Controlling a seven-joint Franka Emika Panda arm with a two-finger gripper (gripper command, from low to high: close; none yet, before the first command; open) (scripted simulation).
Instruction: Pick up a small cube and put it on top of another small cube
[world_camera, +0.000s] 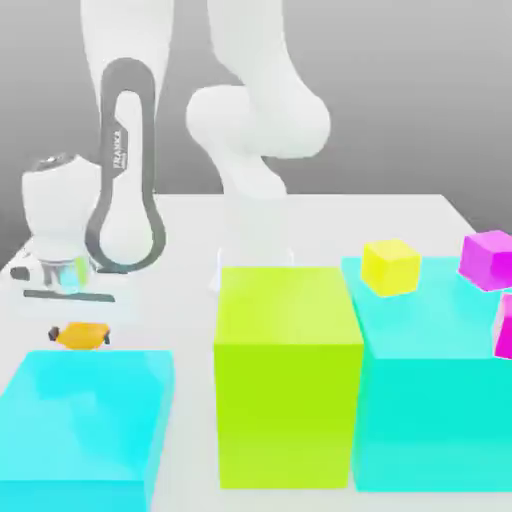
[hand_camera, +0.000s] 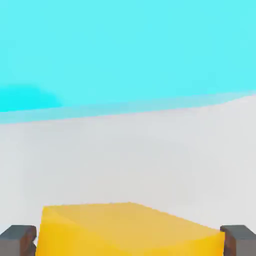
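Starting at the exterior view's left: your gripper (world_camera: 80, 322), jaws wide, straddles the orange cube (world_camera: 81, 335) on the tabletop (world_camera: 190, 320); nothing gripped yet. Lift and carry remain. Magenta cube (world_camera: 489, 259) waits far right atop the cyan block (world_camera: 440, 400).

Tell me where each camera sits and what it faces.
Exterior view: off the arm, low by the table, facing the orange cube, magenta cube and big blocks; white arm links show.
Hand view: on the hand, facing the orange cube between open fingertips.
Shared: the orange cube, the gripper and a cyan block.
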